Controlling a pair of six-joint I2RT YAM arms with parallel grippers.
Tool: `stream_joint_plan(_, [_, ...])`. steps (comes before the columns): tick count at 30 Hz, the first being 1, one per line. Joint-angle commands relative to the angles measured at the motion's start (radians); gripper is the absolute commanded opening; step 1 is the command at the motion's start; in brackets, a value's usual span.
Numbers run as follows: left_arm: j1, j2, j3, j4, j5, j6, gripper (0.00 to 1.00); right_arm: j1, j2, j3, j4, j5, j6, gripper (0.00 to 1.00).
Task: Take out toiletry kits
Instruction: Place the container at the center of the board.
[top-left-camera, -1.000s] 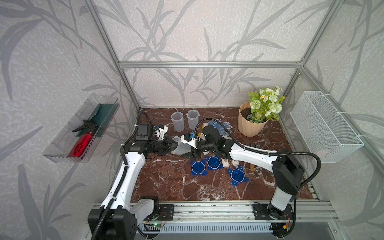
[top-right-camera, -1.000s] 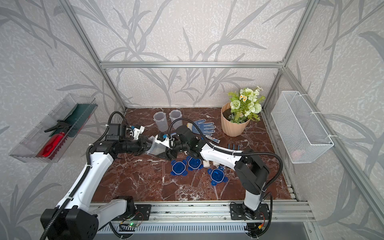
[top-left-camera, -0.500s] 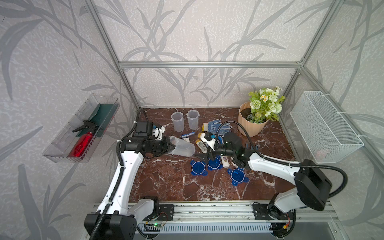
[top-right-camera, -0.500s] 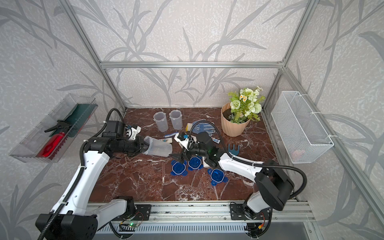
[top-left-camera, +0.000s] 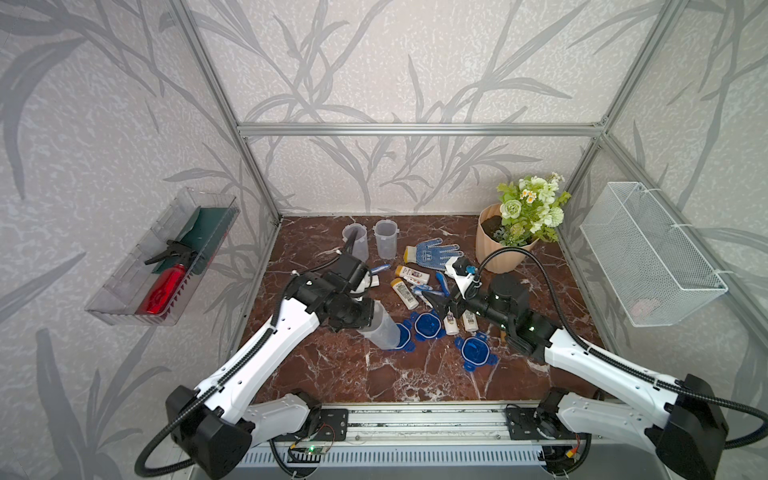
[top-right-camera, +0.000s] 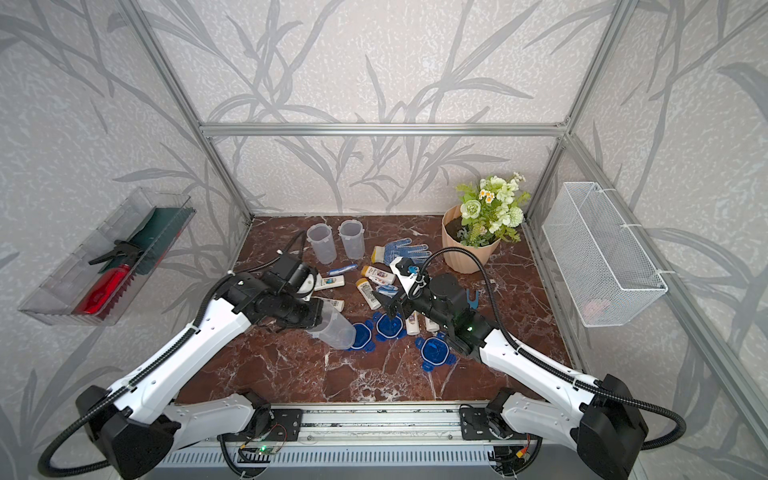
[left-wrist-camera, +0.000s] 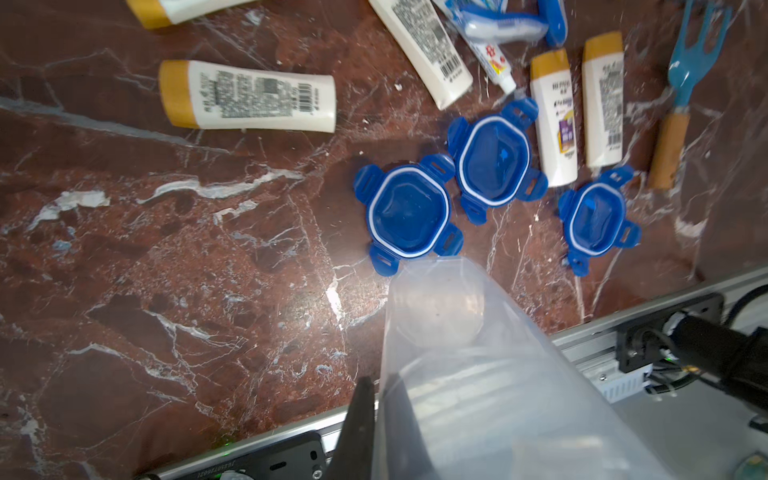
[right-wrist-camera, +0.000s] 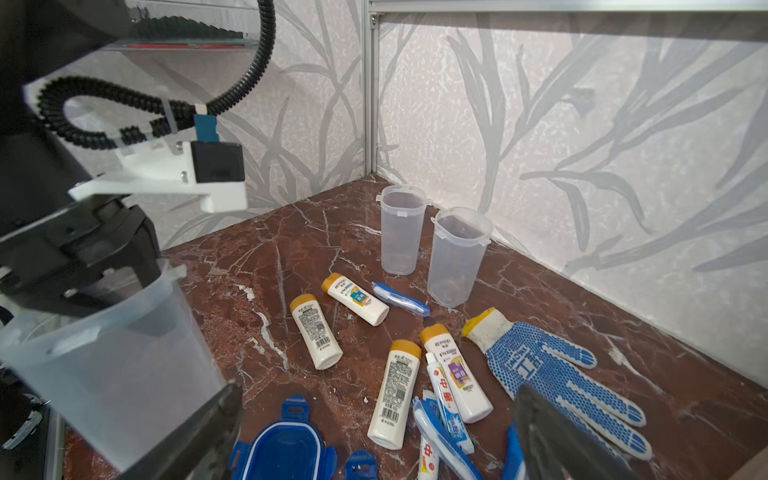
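Centre frame, left gripper (top-left-camera: 371, 316) clamped on tilted empty cup (top-left-camera: 384, 331); right gripper (top-left-camera: 438, 302) wide open, holding nothing, nearer the loose bottles (top-left-camera: 404, 293) lying flat just upper-left of it, mostly slanting upper-left to lower-right.

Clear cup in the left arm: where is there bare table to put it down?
The wide marble strip between the blue lids and the front rail is bare, right by the clear cup. The middle is crowded: bottles, toothbrushes, the glove and two standing cups.
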Motion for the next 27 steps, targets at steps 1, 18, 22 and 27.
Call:
stream_joint_plan(1, [-0.096,0.061,0.034,0.036,-0.111,-0.067,0.00,-0.004,-0.010,-0.006,-0.041,0.087,0.039,0.99])
stream_joint_plan(18, [-0.380,0.450,0.191,0.119,-0.104,-0.062,0.00,-0.222,-0.143,-0.071,-0.219,0.190,0.256,0.99])
stream_joint_plan(22, [-0.406,0.493,0.199,0.132,-0.097,-0.067,0.00,-0.229,-0.158,-0.076,-0.233,0.187,0.254,0.99])
stream_joint_plan(27, [-0.416,0.527,0.199,0.141,-0.128,-0.087,0.08,-0.230,-0.165,-0.089,-0.228,0.178,0.261,0.99])
